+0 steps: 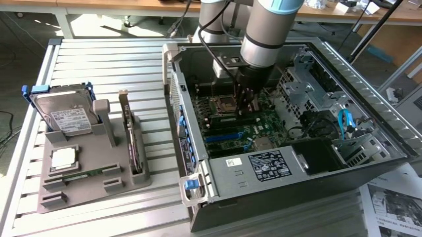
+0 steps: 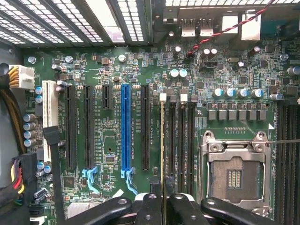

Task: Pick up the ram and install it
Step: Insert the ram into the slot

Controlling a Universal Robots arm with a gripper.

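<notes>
A slatted metal worktop (image 1: 105, 59) carried an open computer case (image 1: 277, 202) lying on its side across the centre and the exterior view's right. A grey robot arm (image 1: 267, 34) came down from the top of the frame into the case. At the exterior view's left sat a grey tray (image 1: 92, 190) with a hard drive (image 1: 66, 116) standing in its upper part, a dark expansion card (image 1: 132, 143) upright along its right edge, and a square silver processor chip (image 1: 64, 158) lying flat below the drive. Inside the case, a labelled power supply (image 1: 264, 165) filled the near end, with the green motherboard (image 1: 244, 131) just above it in the frame.

The hand (image 1: 247, 101) hung low over the motherboard, near the centre of the exterior view. In the wrist view the hand (image 2: 164, 201) was closed, its black fingers (image 2: 151, 206) pinching the ram (image 2: 162, 150), seen edge-on as a thin line. The ram ran along the memory slot lying between the long blue slot (image 2: 125, 126) and the empty processor socket (image 2: 234, 176), beside three bare black memory slots. Whether it was seated in that slot could not be told.
</notes>
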